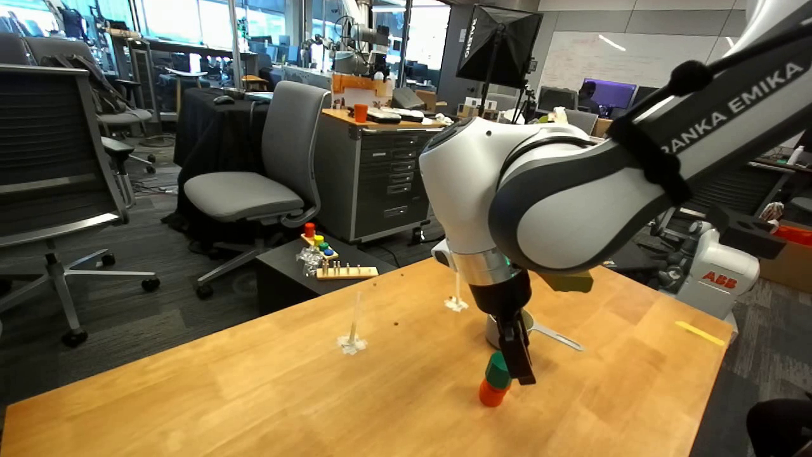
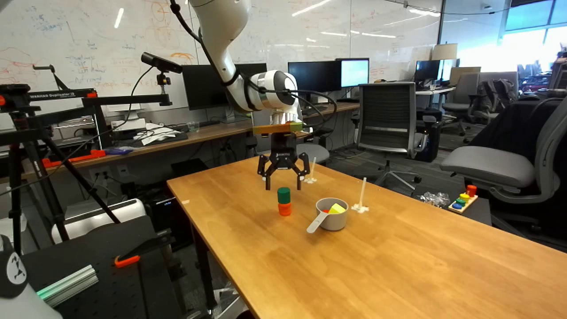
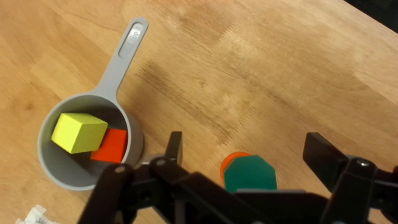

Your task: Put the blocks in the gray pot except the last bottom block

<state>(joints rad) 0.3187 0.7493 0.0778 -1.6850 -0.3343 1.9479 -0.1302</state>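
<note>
My jaws are spread wide, holding nothing, and they point down over the surface. What matters next is where the green block lies: from the wrist it lines up with the gap between the jaws but, as I judge it, it is lower than their tips and a little to one side, so I would shift across before lowering. It rests on the orange-red block, which I take as the one to leave. Together they stand upright, their long axis running the way the jaws point, the green set slightly off-centre, so a brush could tip it.

Beyond one jaw, near that pair, is the gray pot, its handle angled clear of my path; the yellow block and red block sit inside. That jaw would have to drop between the pot and the green block, so I'd watch the rim.

Farther out on the pot's side of the jaws stand two thin sticks, away from a straight descent. Farthest, off the surface, is a low black stand.
</note>
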